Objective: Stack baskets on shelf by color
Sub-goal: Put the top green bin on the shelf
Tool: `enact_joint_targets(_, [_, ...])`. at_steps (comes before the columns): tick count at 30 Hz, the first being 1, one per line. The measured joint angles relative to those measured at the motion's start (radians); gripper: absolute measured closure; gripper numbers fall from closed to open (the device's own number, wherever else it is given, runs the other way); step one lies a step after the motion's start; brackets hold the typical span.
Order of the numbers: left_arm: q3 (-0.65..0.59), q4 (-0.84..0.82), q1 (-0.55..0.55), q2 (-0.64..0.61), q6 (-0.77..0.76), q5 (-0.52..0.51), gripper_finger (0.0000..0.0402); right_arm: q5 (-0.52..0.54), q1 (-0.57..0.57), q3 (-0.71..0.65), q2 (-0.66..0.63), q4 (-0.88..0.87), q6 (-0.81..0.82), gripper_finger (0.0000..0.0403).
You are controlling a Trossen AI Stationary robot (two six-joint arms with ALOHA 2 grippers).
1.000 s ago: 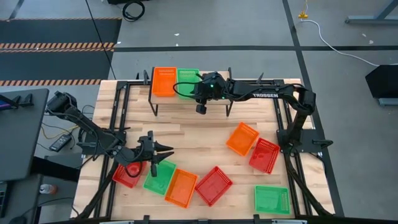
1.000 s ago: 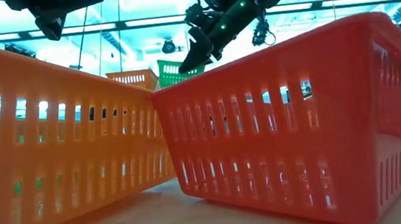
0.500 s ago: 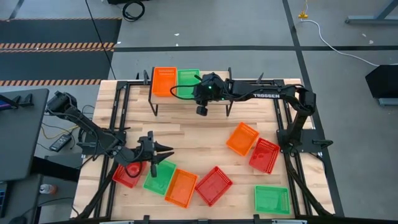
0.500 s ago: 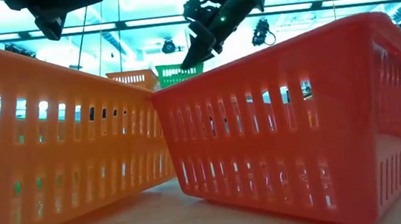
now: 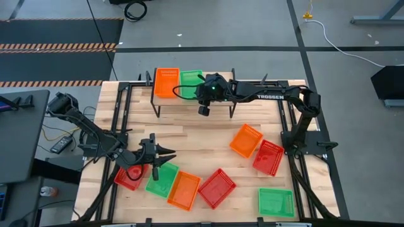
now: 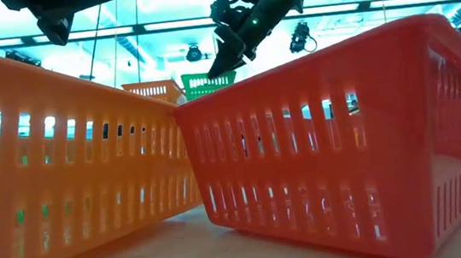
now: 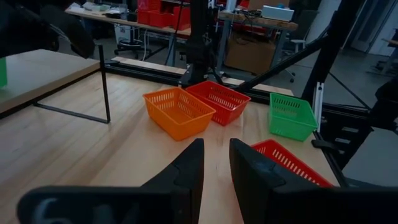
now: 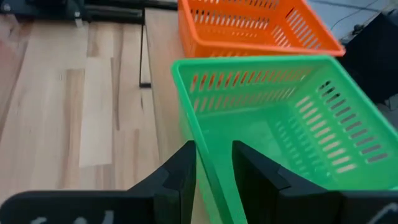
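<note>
An orange basket (image 5: 167, 82) stands at the left end of the shelf (image 5: 183, 99). A green basket (image 5: 189, 82) sits beside it, with my right gripper (image 5: 203, 89) part open around its wall. In the low view the green basket (image 6: 207, 84) looks level, and a red basket hides its base. Seven more baskets lie on the table. My left gripper (image 5: 169, 151) hovers near the table's near-left corner, above a red basket (image 5: 129, 176) and a green basket (image 5: 162, 179). Its fingers stand a narrow gap apart and hold nothing. My right gripper's fingers stand apart astride the green basket's wall (image 8: 210, 158), the one facing the table's middle. One finger (image 8: 252, 171) is inside the basket and one finger (image 8: 183, 177) outside. The fingers slant down from the table's right. The basket sits level over the shelf.
Toward the right lie an orange basket (image 5: 245, 140), a red basket (image 5: 268, 157) and a green basket (image 5: 276, 202). Along the near edge lie a red basket (image 5: 216, 188) and an orange basket (image 5: 184, 190). Black frame rails run along both table sides. Bare wood spans the table's middle.
My right gripper has stayed about where it was at the green basket. The basket was tilted a second ago and now sits level beside the orange one.
</note>
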Motion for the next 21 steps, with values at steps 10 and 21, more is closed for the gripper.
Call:
enact_joint_targets(10, [0.000, 0.000, 0.000, 0.000, 0.001, 0.000, 0.0320, 0.022, -0.001, 0.000, 0.000, -0.003, 0.050, 0.0293])
enact_joint_targets(21, [0.000, 0.000, 0.000, 0.000, 0.001, 0.000, 0.0320, 0.021, 0.007, 0.000, 0.000, -0.008, 0.108, 0.0307])
